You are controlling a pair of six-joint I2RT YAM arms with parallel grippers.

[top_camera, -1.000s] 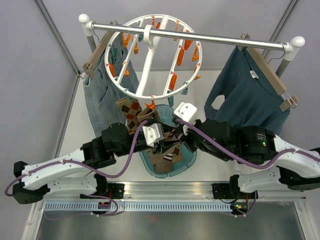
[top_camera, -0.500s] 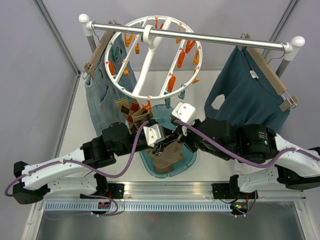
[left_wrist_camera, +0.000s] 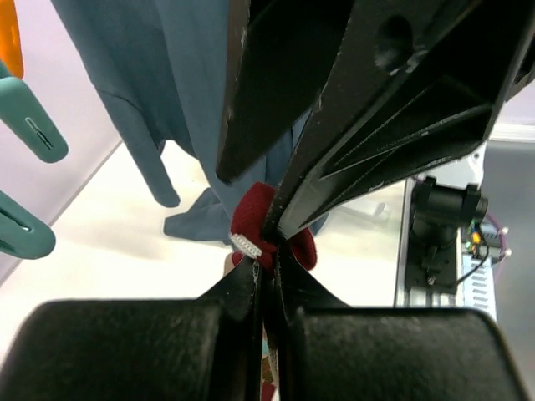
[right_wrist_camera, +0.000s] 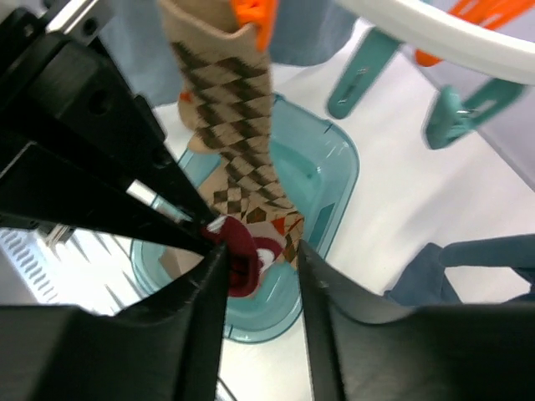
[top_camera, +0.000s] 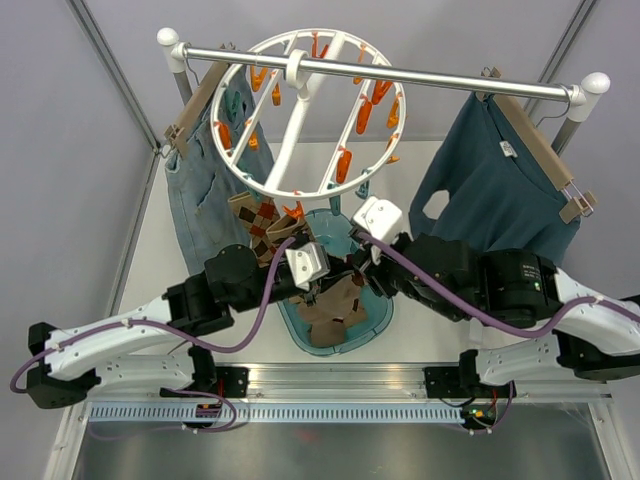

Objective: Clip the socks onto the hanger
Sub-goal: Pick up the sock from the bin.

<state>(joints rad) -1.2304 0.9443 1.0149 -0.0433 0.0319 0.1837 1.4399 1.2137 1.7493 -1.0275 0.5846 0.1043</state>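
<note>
The white ring hanger (top_camera: 291, 130) hangs from the rail with orange and teal pins. One argyle sock (top_camera: 258, 222) (right_wrist_camera: 238, 100) dangles from an orange pin on its near rim. Over the teal basin, my left gripper (top_camera: 325, 288) (left_wrist_camera: 269, 255) is shut on the dark red end (left_wrist_camera: 251, 213) (right_wrist_camera: 240, 255) of another sock, whose tan body (top_camera: 335, 305) droops into the basin. My right gripper (top_camera: 356, 268) (right_wrist_camera: 261, 251) is open, its fingers either side of that red end, which lies against the left finger. More of the socks are hard to tell apart in the basin.
The teal basin (top_camera: 378, 312) sits between the arms. Blue-grey jeans (top_camera: 200, 200) hang on a wooden hanger at the left, teal trousers (top_camera: 500, 190) at the right, both from the metal rail (top_camera: 420, 74). Loose teal pins (right_wrist_camera: 359, 71) hang close by.
My left gripper has shut on the sock's red end. My right gripper has opened and let go of it. The ring hanger has swung slightly.
</note>
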